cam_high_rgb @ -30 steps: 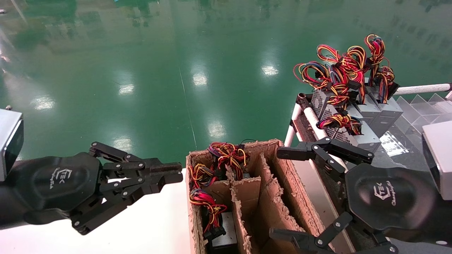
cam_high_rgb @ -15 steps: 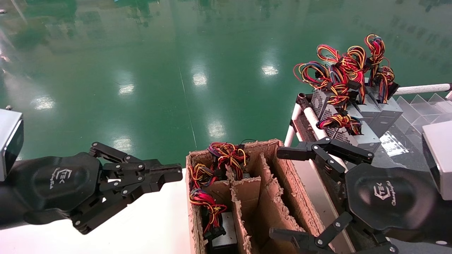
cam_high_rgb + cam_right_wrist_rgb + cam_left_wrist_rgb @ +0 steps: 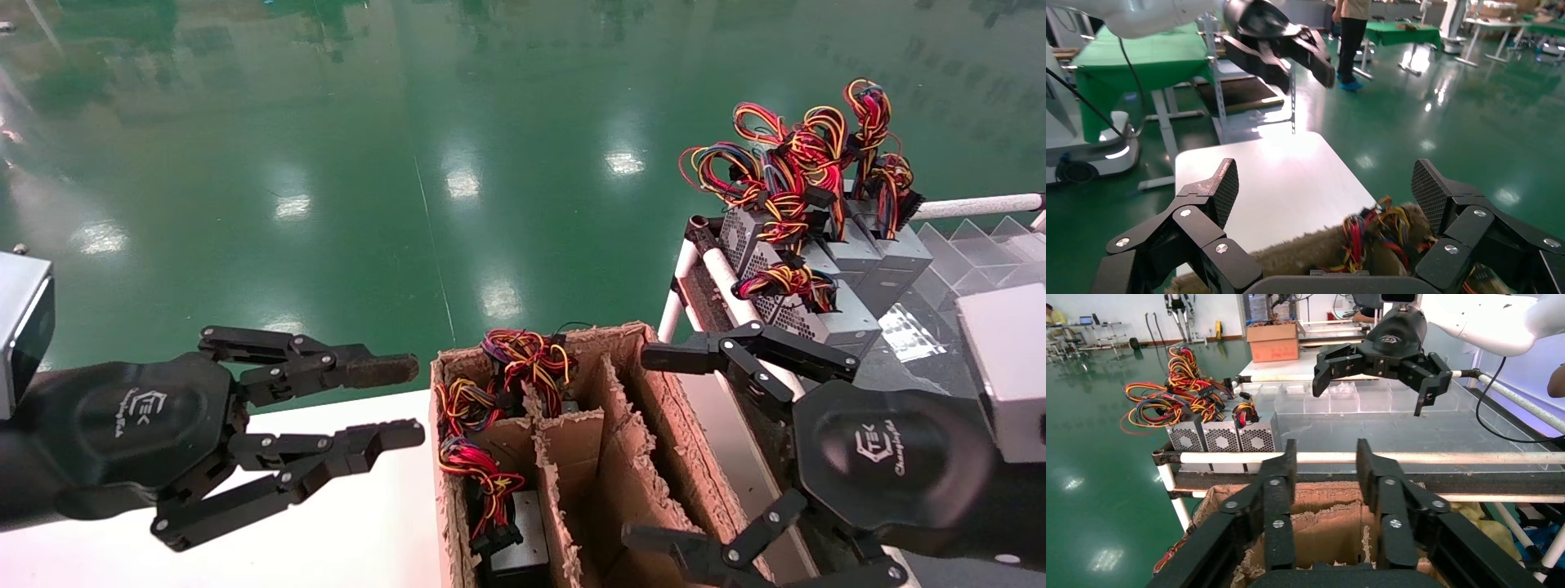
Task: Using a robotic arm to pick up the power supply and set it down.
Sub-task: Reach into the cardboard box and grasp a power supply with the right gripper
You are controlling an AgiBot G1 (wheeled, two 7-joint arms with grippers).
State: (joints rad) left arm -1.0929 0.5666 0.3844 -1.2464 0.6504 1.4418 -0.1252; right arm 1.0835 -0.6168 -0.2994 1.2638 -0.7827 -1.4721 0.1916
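Several grey power supply boxes [image 3: 825, 273] stand in a row on the rack at the back right, their red and yellow wire bundles [image 3: 797, 159] on top; the left wrist view shows their vent faces [image 3: 1222, 438]. More power supplies [image 3: 516, 549] sit in the cardboard box's left slot, under wires [image 3: 1379, 231]. My right gripper [image 3: 645, 447] hangs wide open over the box's right side, holding nothing, short of the rack's units. To the left of the box, my left gripper [image 3: 400, 402] is slightly open over the white table, with one brownish fingertip [image 3: 384, 371].
The torn cardboard box [image 3: 609, 425] has divider walls and empty middle and right slots. The white table [image 3: 359, 523] lies under the left arm. The rack's white rail [image 3: 731, 286] borders a clear plastic tray [image 3: 964, 253]. Beyond is green floor.
My left gripper's fingers have spread a little. The right gripper has shifted very slightly and stays wide open.
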